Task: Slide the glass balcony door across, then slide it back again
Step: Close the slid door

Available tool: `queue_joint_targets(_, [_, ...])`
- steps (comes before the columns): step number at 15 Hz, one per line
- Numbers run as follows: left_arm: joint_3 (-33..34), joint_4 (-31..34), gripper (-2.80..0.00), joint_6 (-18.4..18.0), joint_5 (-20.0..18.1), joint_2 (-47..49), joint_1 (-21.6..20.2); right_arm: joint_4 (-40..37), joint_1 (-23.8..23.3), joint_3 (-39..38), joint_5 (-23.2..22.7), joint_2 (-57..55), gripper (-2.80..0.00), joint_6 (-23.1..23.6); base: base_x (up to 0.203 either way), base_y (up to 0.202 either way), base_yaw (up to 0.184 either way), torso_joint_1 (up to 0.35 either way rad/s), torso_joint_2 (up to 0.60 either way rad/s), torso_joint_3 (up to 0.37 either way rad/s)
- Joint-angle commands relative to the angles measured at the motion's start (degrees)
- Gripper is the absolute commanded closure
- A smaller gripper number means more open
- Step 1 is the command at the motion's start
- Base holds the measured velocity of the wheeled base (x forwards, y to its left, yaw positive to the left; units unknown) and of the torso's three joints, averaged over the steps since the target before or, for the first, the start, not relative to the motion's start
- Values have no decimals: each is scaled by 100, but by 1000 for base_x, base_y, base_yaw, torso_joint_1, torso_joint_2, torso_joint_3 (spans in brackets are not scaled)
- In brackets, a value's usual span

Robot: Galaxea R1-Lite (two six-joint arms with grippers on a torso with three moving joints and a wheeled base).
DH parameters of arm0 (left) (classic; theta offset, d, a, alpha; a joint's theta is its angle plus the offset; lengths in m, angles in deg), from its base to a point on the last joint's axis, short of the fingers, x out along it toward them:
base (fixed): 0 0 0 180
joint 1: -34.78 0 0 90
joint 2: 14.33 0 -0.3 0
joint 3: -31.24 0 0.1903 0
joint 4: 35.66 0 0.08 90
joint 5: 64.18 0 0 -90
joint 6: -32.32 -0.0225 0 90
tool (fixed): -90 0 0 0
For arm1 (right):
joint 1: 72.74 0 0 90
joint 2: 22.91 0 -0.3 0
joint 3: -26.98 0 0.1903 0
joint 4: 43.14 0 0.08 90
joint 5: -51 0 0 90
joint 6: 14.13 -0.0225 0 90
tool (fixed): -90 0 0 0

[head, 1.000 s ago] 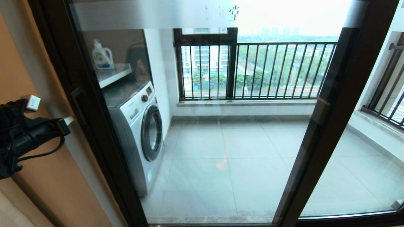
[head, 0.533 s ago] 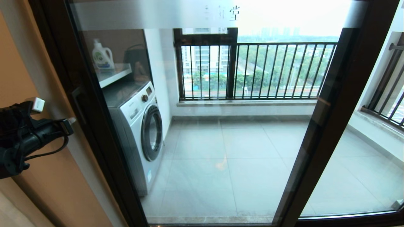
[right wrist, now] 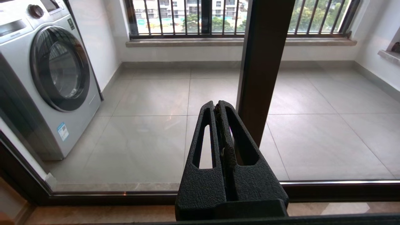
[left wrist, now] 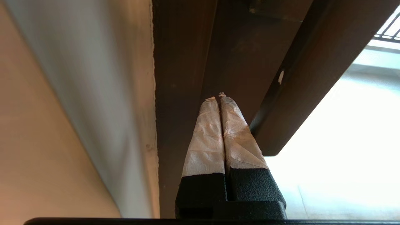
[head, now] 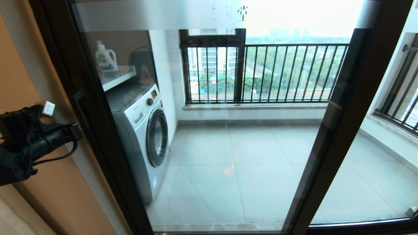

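The glass balcony door [head: 228, 147] fills the head view: clear glass in a dark brown frame [head: 98, 140], with a frosted top strip [head: 156, 14] bearing Chinese characters. Its dark bar handle [head: 81, 109] sits on the left stile. My left gripper [head: 78, 131] is at the left, shut, with its tips at the edge of that stile just below the handle. In the left wrist view its taped fingers [left wrist: 206, 134] press together, pointing at the frame [left wrist: 184, 62] beside the handle bar [left wrist: 300, 81]. My right gripper [right wrist: 216, 106] is shut and empty, low before the glass.
Behind the glass stand a washing machine [head: 143, 137], a shelf with a detergent bottle [head: 106, 58], a tiled floor and the outer window with black railing bars [head: 277, 71]. An orange wall [head: 32, 195] lies to the left. A second dark upright [head: 339, 124] crosses at the right.
My left gripper has moved rightward and slightly down, from over the wall to the edge of the door's left stile near the handle. The door has not moved.
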Motion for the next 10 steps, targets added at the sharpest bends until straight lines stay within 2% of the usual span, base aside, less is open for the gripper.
queue_joint_targets(1, [25, -33, 0, 4, -17, -21, 42, 5, 1, -70, -3, -5, 0, 11, 0, 0, 0, 0, 0, 0])
queue_joint_targets(7, [35, -33, 0, 4, -17, -73, 93, 5, 1, -70, -3, -5, 0, 4, 0, 0, 0, 0, 0, 0])
queue_joint_targets(10, [140, -33, 0, -4, -9, -224, 418, 5, 1, -70, -3, -5, 0, 2, 0, 0, 0, 0, 0, 0])
